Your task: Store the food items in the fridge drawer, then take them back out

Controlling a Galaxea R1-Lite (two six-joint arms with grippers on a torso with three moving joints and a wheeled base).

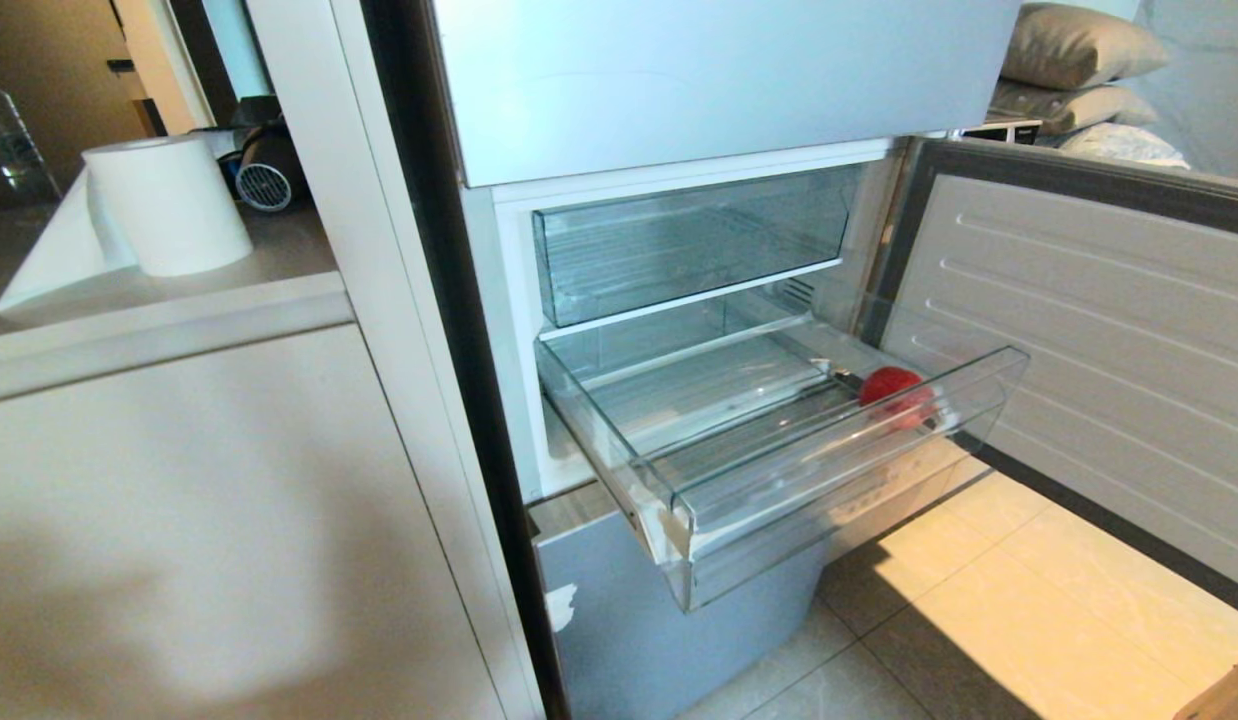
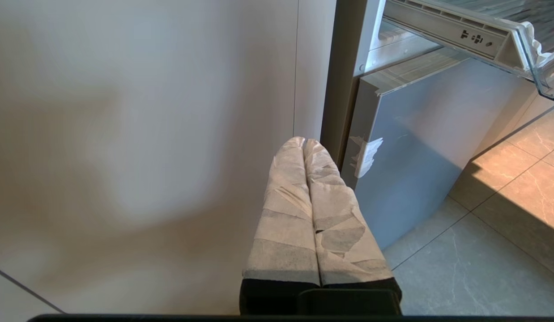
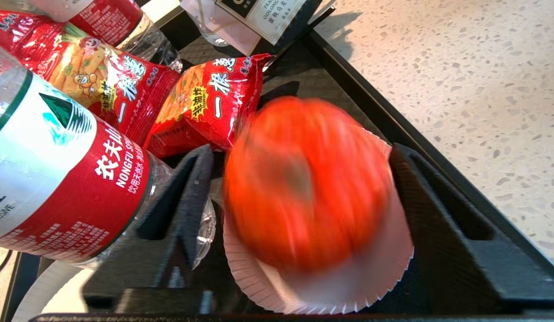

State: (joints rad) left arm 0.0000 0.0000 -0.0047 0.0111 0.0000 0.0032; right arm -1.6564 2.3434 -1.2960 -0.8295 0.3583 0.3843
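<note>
The fridge drawer (image 1: 779, 450) stands pulled out from the open fridge, and in it lies one deep red fruit (image 1: 894, 392) at the right end, close behind the clear front wall; the rest of its ribbed floor shows bare. The taller clear bin (image 1: 689, 240) above it holds nothing that can be seen. The other fruit, orange-red (image 3: 306, 183), is blurred in the right wrist view and sits on a white fluted paper plate (image 3: 384, 273) inside a black tray (image 3: 362, 94) on a speckled counter (image 3: 474, 80). The right gripper (image 3: 299, 188) is at that fruit, its jaws apart on either side of it, with a gap showing between the fruit and the dark fingers (image 3: 187, 197). Packed beside the plate in the tray are two red snack bags (image 3: 205, 107) printed with Chinese characters and a water bottle (image 3: 66, 179) whose red label reads "NONGFU SPRING"; a tag at the tray's far end shows "OOLONG". The tray's rim runs just beside the plate. The left gripper (image 2: 306, 142) hangs low by the white cabinet side (image 2: 147, 134), its paper-wrapped jaws pressed together, near the grey-blue lower door (image 2: 420, 147). On the counter left of the fridge stands a white paper roll (image 1: 167, 205). Tiled floor (image 1: 1029, 600) lies open in front of the drawer.
</note>
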